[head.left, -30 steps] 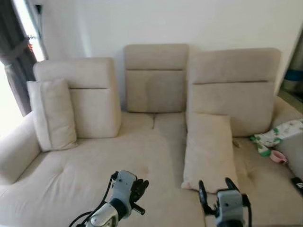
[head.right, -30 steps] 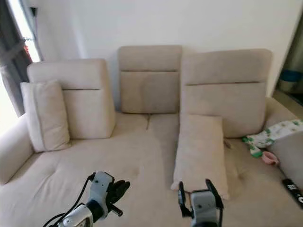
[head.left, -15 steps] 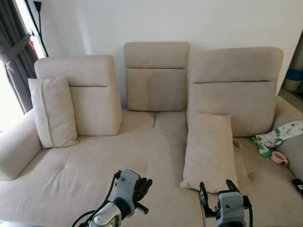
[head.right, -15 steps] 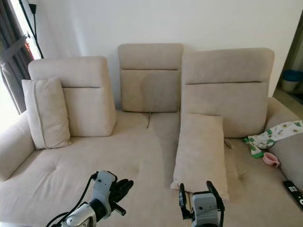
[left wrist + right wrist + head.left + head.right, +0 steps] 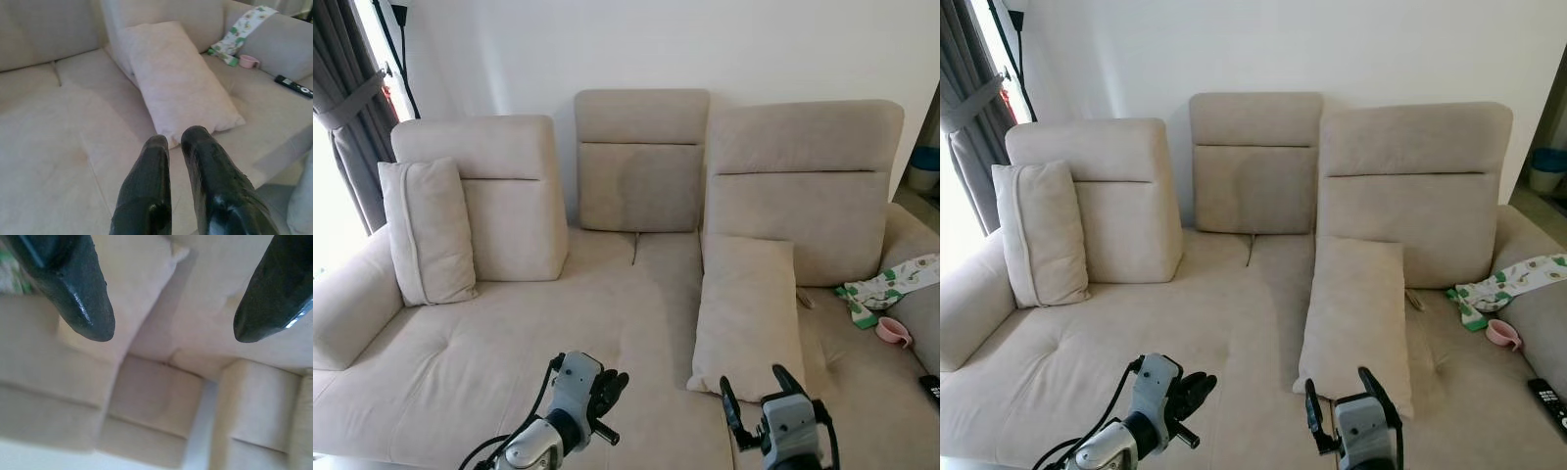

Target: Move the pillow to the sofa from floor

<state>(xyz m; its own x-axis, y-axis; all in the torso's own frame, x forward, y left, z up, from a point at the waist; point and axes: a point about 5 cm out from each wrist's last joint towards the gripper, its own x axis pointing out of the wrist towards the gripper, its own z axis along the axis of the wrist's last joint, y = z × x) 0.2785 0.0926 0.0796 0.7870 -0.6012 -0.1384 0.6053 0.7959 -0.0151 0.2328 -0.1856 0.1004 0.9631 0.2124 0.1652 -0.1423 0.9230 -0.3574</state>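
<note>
As we scan from nine o'clock across, a cushion (image 5: 426,231) leans upright against the sofa (image 5: 489,343) backrest, near a dark curtain (image 5: 357,127). At seven o'clock our left gripper (image 5: 607,392) hangs over the seat, fingers (image 5: 146,191) pressed almost together and empty. At about four o'clock the pillow (image 5: 746,313) already lies flat on the seat, its far edge against the backrest, so the move looks done. At five o'clock our right gripper (image 5: 752,397) hovers just off its near edge, jaws wide and empty. We judge the pillow light, soft and floppy; if it needs shifting, we would pinch a near corner or edge seam. At three o'clock lie a patterned cloth (image 5: 886,284), a pink cup (image 5: 893,331) and a remote (image 5: 1549,401)
</note>
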